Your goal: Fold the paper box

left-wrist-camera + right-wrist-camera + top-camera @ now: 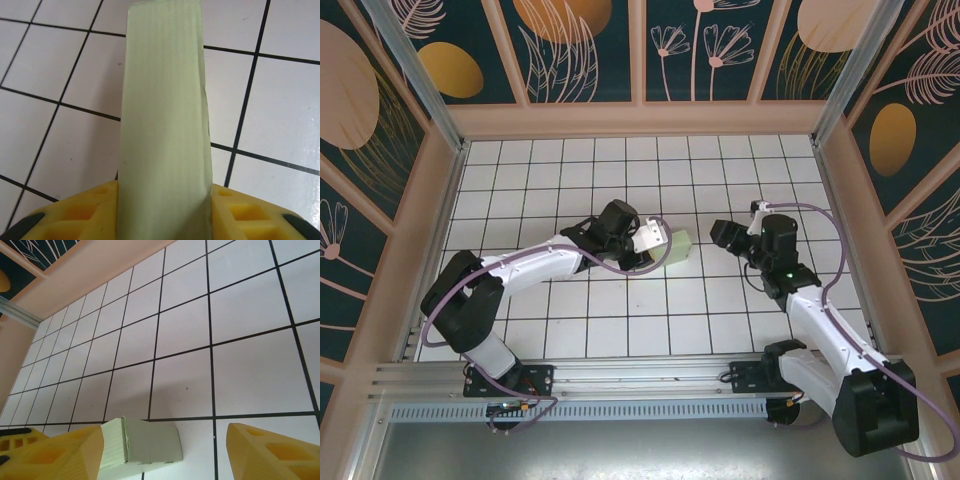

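The paper box point(679, 247) is a small pale mint-green folded block held above the white tiled floor near the middle. My left gripper point(660, 243) reaches it from the left. In the left wrist view the paper box point(165, 110) runs up between the yellow fingers point(97, 205), which press against both of its sides; my left gripper point(165, 195) is shut on it. My right gripper point(725, 234) hovers just right of the box, open. In the right wrist view the paper box point(142, 444) lies beside the left finger point(60, 452), with a wide gap across my right gripper point(165, 440).
The white floor with black grid lines point(620, 180) is enclosed by peach-framed walls point(640, 118) at the back and on both sides. A metal rail point(620, 375) runs along the near edge by the arm bases.
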You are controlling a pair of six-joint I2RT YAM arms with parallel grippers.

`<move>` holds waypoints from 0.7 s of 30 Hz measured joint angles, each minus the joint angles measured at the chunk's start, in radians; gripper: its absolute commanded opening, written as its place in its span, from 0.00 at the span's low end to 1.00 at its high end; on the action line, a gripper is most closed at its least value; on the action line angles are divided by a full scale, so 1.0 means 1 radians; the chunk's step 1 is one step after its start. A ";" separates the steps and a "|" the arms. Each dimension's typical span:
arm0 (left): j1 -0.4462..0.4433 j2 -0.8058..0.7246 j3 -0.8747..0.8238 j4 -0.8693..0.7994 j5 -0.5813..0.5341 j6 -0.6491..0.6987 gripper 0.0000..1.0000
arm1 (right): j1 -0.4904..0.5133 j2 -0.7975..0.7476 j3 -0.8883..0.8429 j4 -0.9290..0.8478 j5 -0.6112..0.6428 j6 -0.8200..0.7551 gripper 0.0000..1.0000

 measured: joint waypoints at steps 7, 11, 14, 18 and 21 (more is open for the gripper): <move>-0.040 -0.044 -0.117 0.186 -0.185 0.094 0.39 | -0.027 -0.030 0.000 -0.048 0.026 -0.016 0.66; -0.084 -0.018 -0.228 0.449 -0.352 0.267 0.48 | -0.037 -0.036 0.000 -0.051 0.026 -0.018 0.67; -0.093 0.082 -0.270 0.670 -0.462 0.417 0.86 | -0.040 -0.036 0.000 -0.051 0.025 -0.018 0.67; -0.093 0.145 -0.318 0.779 -0.529 0.476 0.99 | -0.040 -0.036 0.000 -0.051 0.025 -0.018 0.69; -0.093 0.074 -0.332 0.742 -0.482 0.396 0.99 | -0.044 -0.036 0.000 -0.051 0.025 -0.021 0.71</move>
